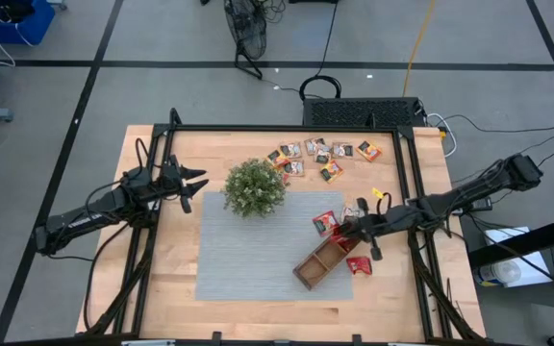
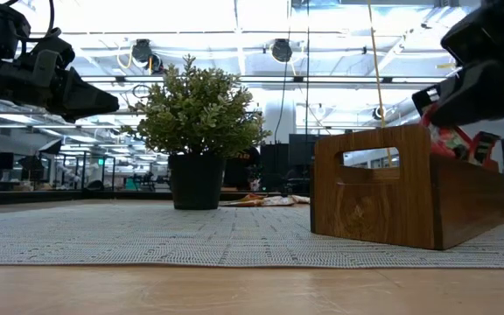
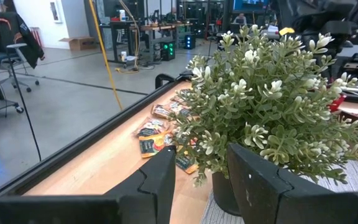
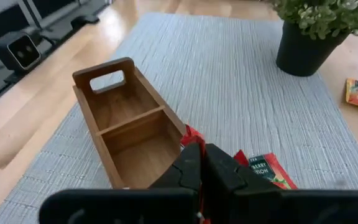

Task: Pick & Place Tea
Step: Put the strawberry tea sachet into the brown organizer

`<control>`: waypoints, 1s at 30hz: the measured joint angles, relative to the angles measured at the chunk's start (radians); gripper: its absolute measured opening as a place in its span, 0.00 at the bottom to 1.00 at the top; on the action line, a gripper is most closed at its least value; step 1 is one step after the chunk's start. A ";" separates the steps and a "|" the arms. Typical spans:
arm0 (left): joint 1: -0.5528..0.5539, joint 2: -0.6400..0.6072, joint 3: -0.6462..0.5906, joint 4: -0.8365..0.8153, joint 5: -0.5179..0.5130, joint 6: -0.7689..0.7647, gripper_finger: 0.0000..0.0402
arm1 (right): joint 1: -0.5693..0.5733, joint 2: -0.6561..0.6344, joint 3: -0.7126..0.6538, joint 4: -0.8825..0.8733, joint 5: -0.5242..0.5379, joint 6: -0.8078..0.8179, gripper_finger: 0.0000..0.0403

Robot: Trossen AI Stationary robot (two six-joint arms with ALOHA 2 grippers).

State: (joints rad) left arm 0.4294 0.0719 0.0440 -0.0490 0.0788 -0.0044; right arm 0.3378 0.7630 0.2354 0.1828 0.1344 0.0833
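Note:
The tea lies as several small flat sachets (image 1: 320, 154) on the bare wood at the far side, seen past the plant (image 3: 154, 134). One red sachet (image 1: 325, 223) lies on the mat beside the brown wooden tray (image 1: 317, 264), and another (image 1: 359, 265) lies at its other side. Red sachets (image 2: 449, 140) stick up out of the tray's end compartment. My right gripper (image 4: 202, 158) is shut and hangs just above that end of the tray, with a red sachet edge (image 4: 190, 133) showing beyond its tips. At the table's left my left gripper (image 3: 201, 177) waits open and level, pointing at the plant. My right gripper is shut with a red sachet edge right at its fingertips; its own fingers hide the spot, so I cannot tell whether it touches that sachet.
A potted green plant (image 1: 255, 187) stands on the far edge of the grey woven mat (image 1: 248, 259). The tray's handle end (image 4: 107, 74) points toward the table's near edge, and two of its compartments (image 4: 138, 146) show bare wood. A black frame (image 1: 412, 183) borders the table.

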 joint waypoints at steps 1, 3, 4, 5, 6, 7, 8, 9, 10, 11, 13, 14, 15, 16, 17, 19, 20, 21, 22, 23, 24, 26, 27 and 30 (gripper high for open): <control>0.000 0.000 0.000 0.000 0.000 0.000 0.37 | 0.000 -0.011 -0.020 0.026 0.000 -0.002 0.00; 0.000 0.000 0.000 0.000 0.000 0.000 0.37 | 0.000 -0.026 -0.049 0.060 0.000 -0.009 0.00; 0.000 0.000 0.000 0.000 0.000 0.000 0.37 | 0.000 -0.032 -0.059 0.067 0.000 -0.014 0.00; 0.000 0.000 0.000 0.000 0.000 0.000 0.37 | 0.000 -0.037 -0.068 0.071 0.000 -0.016 0.00; 0.000 0.000 0.000 0.000 0.000 0.000 0.37 | 0.000 -0.041 -0.075 0.078 0.000 -0.018 0.00; 0.000 0.000 0.000 0.000 0.000 0.000 0.37 | 0.000 -0.043 -0.081 0.081 0.000 -0.026 0.00; 0.000 0.000 0.000 0.000 0.000 0.000 0.37 | 0.000 -0.046 -0.087 0.080 0.000 -0.040 0.00; 0.000 0.000 0.000 0.000 0.000 0.000 0.37 | 0.000 -0.048 -0.093 0.079 0.002 -0.056 0.00; 0.000 0.000 0.000 0.000 0.000 0.000 0.37 | 0.000 -0.048 -0.097 0.079 0.014 -0.070 0.00; 0.000 0.000 0.000 0.000 0.000 0.000 0.37 | 0.000 -0.048 -0.100 0.079 0.034 -0.081 0.00; 0.000 0.000 0.000 0.000 0.000 0.000 0.37 | 0.000 -0.048 -0.104 0.076 0.068 -0.096 0.00; 0.000 0.000 0.000 0.000 0.000 0.000 0.37 | 0.000 -0.047 -0.104 0.075 0.075 -0.098 0.00; 0.000 0.000 0.000 0.000 0.000 0.000 0.37 | 0.000 -0.047 -0.104 0.076 0.076 -0.099 0.00; 0.000 0.000 0.000 0.000 0.000 0.000 0.37 | 0.000 -0.047 -0.104 0.076 0.076 -0.099 0.00; 0.000 0.000 0.000 0.000 0.000 0.000 0.37 | 0.000 -0.047 -0.104 0.076 0.076 -0.098 0.00; 0.000 0.000 0.000 0.000 0.000 0.000 0.37 | 0.000 -0.047 -0.104 0.076 0.075 -0.088 0.00; 0.000 0.000 0.000 0.000 0.000 0.000 0.37 | 0.000 -0.047 -0.104 0.076 0.075 -0.084 0.00; 0.000 0.000 0.000 0.000 0.000 0.000 0.37 | 0.000 -0.047 -0.104 0.077 0.075 -0.079 0.00; 0.000 0.000 0.000 0.000 0.000 0.000 0.37 | 0.000 -0.047 -0.104 0.080 0.075 -0.072 0.00; 0.000 0.000 0.000 0.000 0.000 0.000 0.37 | 0.000 -0.047 -0.104 0.083 0.075 -0.070 0.00; 0.000 0.000 0.000 0.000 0.000 0.000 0.37 | 0.000 -0.047 -0.104 0.086 0.075 -0.070 0.00; 0.000 0.000 0.000 0.000 0.000 0.000 0.37 | 0.000 -0.047 -0.104 0.096 0.079 -0.069 0.02; 0.000 0.000 0.000 0.000 0.000 0.000 0.37 | 0.000 -0.047 -0.104 0.103 0.081 -0.070 0.04; 0.000 0.000 0.000 0.000 0.000 0.000 0.37 | 0.000 -0.047 -0.104 0.124 0.106 -0.077 0.10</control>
State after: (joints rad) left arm 0.4297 0.0716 0.0441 -0.0490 0.0784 -0.0044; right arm 0.3377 0.7158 0.1310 0.3063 0.2400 0.0058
